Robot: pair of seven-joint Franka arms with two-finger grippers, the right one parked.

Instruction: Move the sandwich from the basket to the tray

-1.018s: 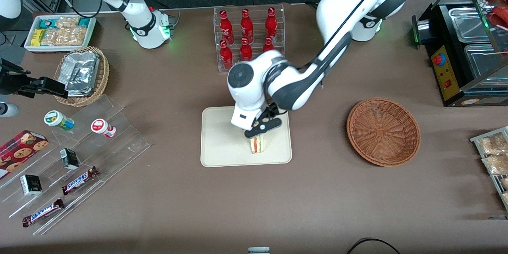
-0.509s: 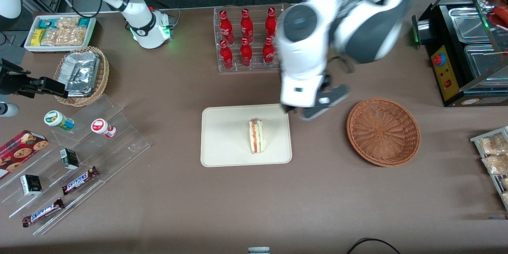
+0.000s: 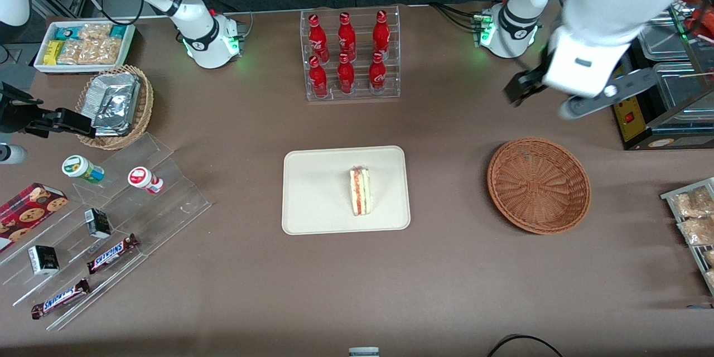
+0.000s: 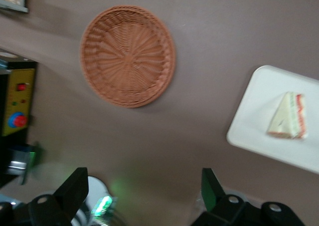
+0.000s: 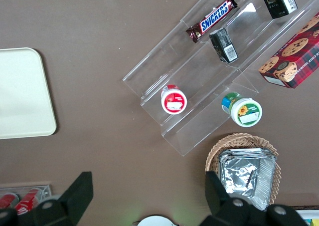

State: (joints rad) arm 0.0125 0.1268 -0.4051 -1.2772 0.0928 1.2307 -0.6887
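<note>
Here the brown table fills nearly the whole front frame, and the working arm reaches in from the upper right corner. Its gripper hangs in the air at the upper right, higher in the frame than the basket, with the fingers spread wide apart and nothing between them. The tray lies flat at the middle of the frame, and the basket sits right of centre, well apart from the tray and with nothing in it. A clear rack of red bottles stands at the upper middle, farther from the front camera than the tray. A clear stepped stand with snack bars and small jars occupies the lower left. The sandwich rests on the tray, in its right half, its red and orange cut edge facing left in the frame. In the wrist view the basket and the sandwich on the tray both lie free of the gripper.
</note>
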